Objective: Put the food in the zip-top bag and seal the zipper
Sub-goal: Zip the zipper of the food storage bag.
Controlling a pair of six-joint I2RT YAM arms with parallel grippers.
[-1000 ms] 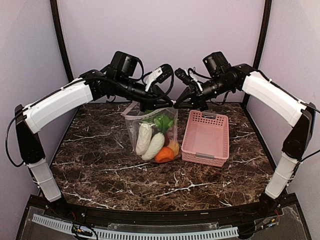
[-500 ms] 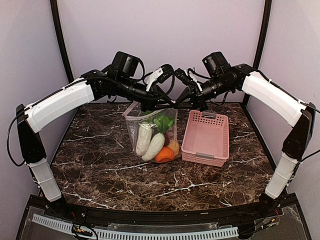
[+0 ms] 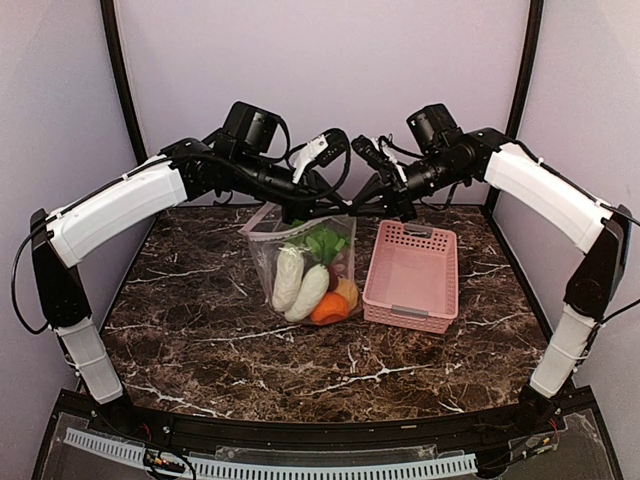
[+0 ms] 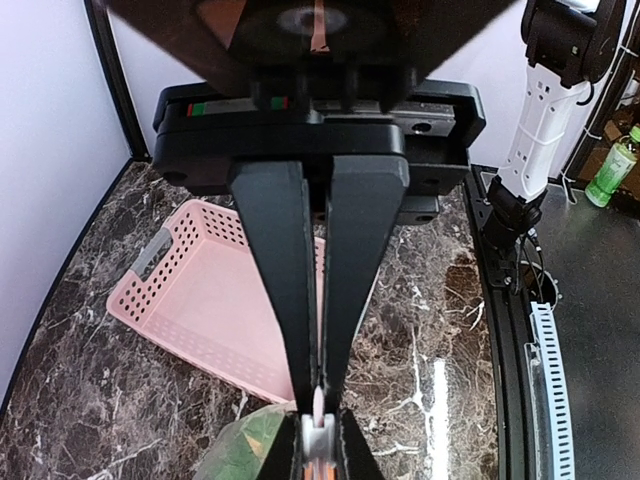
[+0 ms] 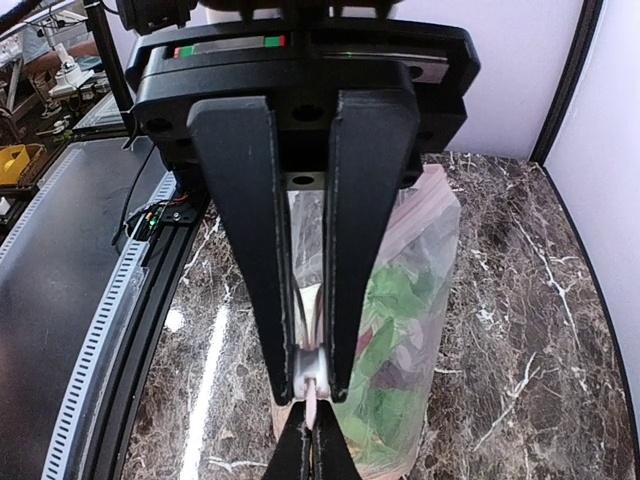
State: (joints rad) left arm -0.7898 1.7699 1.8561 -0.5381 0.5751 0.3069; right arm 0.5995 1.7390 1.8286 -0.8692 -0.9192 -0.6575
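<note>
The dark marbled surface (image 3: pixel 200 330) carries everything, and over its far half the left arm (image 3: pixel 110 215) and the right arm (image 3: pixel 550 195) reach inward until they almost meet in the middle. A pink slotted basket (image 3: pixel 412 275) sits right of centre, nothing showing inside it from above. Just to its left stands the clear bag (image 3: pixel 262 250), upright (its bottom on the surface, its top held up), near the middle of the scene toward the far side. The left hand (image 4: pixel 316 400) is closed, its two dark fingers pressed together on the bag's top edge. The right hand (image 5: pixel 312 385) is likewise clamped on that edge from the opposite side, and the two sets of fingertips come nearly nose to nose at the bag's upper right corner. The food is inside the bag: two white pieces (image 3: pixel 289 277) leaning side by side, a green leafy piece (image 3: pixel 325 243) above them, an orange piece (image 3: pixel 330 310) at the bottom right. The zipper (image 5: pixel 313 385) shows as a thin pale strip pinched between the fingers; whether it is pressed shut along its whole length cannot be told.
</note>
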